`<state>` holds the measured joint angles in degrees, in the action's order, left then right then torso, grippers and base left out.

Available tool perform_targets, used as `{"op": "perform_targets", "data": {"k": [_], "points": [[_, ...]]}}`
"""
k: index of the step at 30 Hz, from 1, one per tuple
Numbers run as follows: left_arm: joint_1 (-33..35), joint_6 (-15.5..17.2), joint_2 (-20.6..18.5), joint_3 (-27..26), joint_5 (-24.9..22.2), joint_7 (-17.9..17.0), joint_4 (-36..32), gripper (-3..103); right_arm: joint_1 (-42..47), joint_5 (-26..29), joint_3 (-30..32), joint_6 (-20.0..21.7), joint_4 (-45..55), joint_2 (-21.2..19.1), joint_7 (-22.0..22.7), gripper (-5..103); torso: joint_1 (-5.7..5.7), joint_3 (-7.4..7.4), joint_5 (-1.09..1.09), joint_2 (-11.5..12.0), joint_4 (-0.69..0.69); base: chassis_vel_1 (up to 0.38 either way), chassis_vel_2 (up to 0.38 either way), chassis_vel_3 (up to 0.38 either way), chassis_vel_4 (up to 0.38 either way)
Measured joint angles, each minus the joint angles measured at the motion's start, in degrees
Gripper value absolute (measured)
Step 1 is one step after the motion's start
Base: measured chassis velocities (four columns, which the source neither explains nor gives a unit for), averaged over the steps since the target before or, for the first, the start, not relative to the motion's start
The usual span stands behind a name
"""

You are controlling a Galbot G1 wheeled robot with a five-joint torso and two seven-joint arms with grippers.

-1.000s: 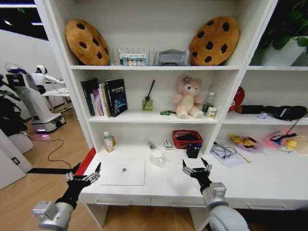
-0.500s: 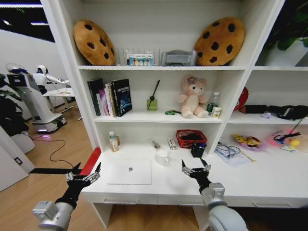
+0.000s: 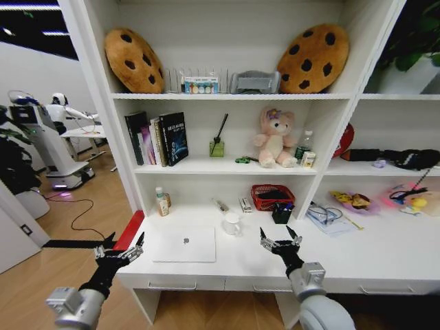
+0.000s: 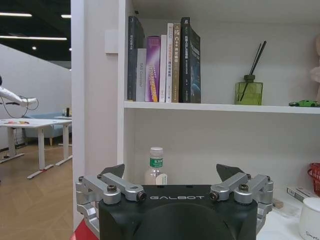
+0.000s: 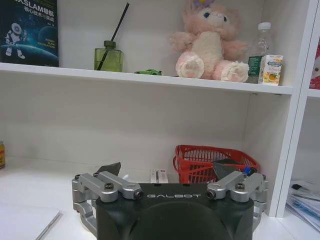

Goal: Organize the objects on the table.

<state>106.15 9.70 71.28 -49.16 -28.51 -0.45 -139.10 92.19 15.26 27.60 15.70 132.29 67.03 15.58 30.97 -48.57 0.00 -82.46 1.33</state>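
Observation:
A silver laptop [image 3: 184, 244] lies closed on the white table [image 3: 364, 258], near its left end. Behind it stand a white cup [image 3: 232, 223] and a small green-labelled bottle [image 3: 161, 202]. A tiny green toy car [image 3: 242, 160] sits on the shelf above, beside the pink bear. My left gripper [image 3: 120, 251] hovers open off the table's left front corner. My right gripper [image 3: 280, 240] is open over the table front, right of the laptop. The left wrist view shows the left gripper [image 4: 172, 172] facing the bottle [image 4: 156, 170] and the cup [image 4: 310, 225]. The right gripper [image 5: 167, 169] faces the red basket [image 5: 215, 162].
A red basket [image 3: 271, 197] and a black pen holder [image 3: 279, 214] stand by the back wall. Papers and glasses [image 3: 324, 218] lie to the right, with colourful clutter [image 3: 405, 199] further right. Shelf uprights flank the desk bay. Books [image 3: 157, 137] fill the left end of the shelf above. Another robot [image 3: 41, 137] stands far left.
The whole picture has shifted a little to the right, so the camera has moved. Both grippers stay open in the same pose, and nothing on the table has moved.

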Motion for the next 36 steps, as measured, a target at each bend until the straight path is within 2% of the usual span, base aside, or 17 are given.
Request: {"op": "perform_targets", "data": {"k": [9,10,13,15,20,23,24,25,28,31,33,34,36], "points": [[0.0,0.0,0.0,0.0,0.0,0.0,0.0,100,0.14,-0.04,0.31,0.61,0.55,-0.52,-0.25,100,-0.01,0.0,-0.03,0.0,-0.01,0.199,-0.181,-0.207,0.202],[0.0,0.0,0.0,0.01,0.0,0.01,-0.01,100,0.35,-0.08,0.41,0.61,0.57,-0.54,-0.32,100,-0.01,0.0,0.05,0.0,0.01,0.238,-0.246,-0.262,0.26],[0.0,0.0,0.0,0.01,0.0,0.01,-0.01,100,0.5,-0.2,0.42,0.61,0.67,-0.51,-0.44,100,-0.02,0.0,-0.07,-0.01,0.0,0.245,-0.303,-0.282,0.296],[0.0,0.0,0.0,0.0,0.0,0.01,-0.01,100,0.64,-0.33,0.3,0.62,0.68,-0.37,-0.58,100,-0.01,0.0,0.02,0.0,-0.01,0.321,-0.305,-0.3,0.316],[0.0,0.0,0.0,0.01,0.0,0.01,-0.01,100,0.82,-0.56,0.23,0.62,0.7,-0.3,-0.72,100,-0.03,0.01,-0.05,-0.01,0.0,0.329,-0.347,-0.344,0.331],[0.0,0.0,0.0,0.01,0.0,0.01,-0.03,100,0.98,-0.69,0.24,0.63,0.72,-0.27,-0.81,100,-0.03,0.01,0.05,-0.01,0.01,0.389,-0.364,-0.394,0.365],[0.0,0.0,0.0,0.0,0.0,0.0,-0.02,100,1.0,-0.71,0.29,0.65,0.76,-0.25,-0.84,100,-0.05,0.02,-0.07,-0.03,-0.01,0.366,-0.396,-0.361,0.383],[0.0,0.0,0.0,0.0,0.0,0.0,-0.02,100,1.0,-0.71,0.29,0.65,0.76,-0.25,-0.84,100,-0.05,0.02,-0.07,-0.03,-0.01,0.366,-0.396,-0.361,0.383],[0.0,0.0,0.0,0.01,0.0,0.01,-0.02,100,1.01,-0.75,0.62,0.73,0.8,-0.25,-0.85,100,-0.02,0.0,0.02,0.0,0.0,0.38,-0.363,-0.366,0.366],[0.0,0.0,0.0,0.0,0.0,0.0,-0.01,100,1.46,-1.0,0.75,0.98,0.83,-0.2,-1.15,100,-0.03,0.02,-0.05,-0.02,0.0,0.346,-0.361,-0.339,0.363],[0.0,0.0,0.0,-0.01,0.0,0.0,-0.02,100,2.05,0.32,0.59,1.35,1.03,-0.07,-1.28,100,-0.03,0.01,0.08,-0.01,0.01,0.32,-0.342,-0.331,0.336],[0.0,0.0,0.0,-0.01,0.0,0.0,-0.02,100,2.05,0.32,0.59,1.35,1.03,-0.07,-1.28,100,-0.03,0.01,0.08,-0.01,0.01,0.25,-0.333,-0.326,0.336],[0.02,0.0,0.01,0.0,0.0,-0.02,0.0,100,1.99,0.58,0.55,1.33,1.01,0.08,-1.29,100,-0.08,0.05,-0.11,-0.06,-0.03,0.253,-0.307,-0.306,0.274]]}}
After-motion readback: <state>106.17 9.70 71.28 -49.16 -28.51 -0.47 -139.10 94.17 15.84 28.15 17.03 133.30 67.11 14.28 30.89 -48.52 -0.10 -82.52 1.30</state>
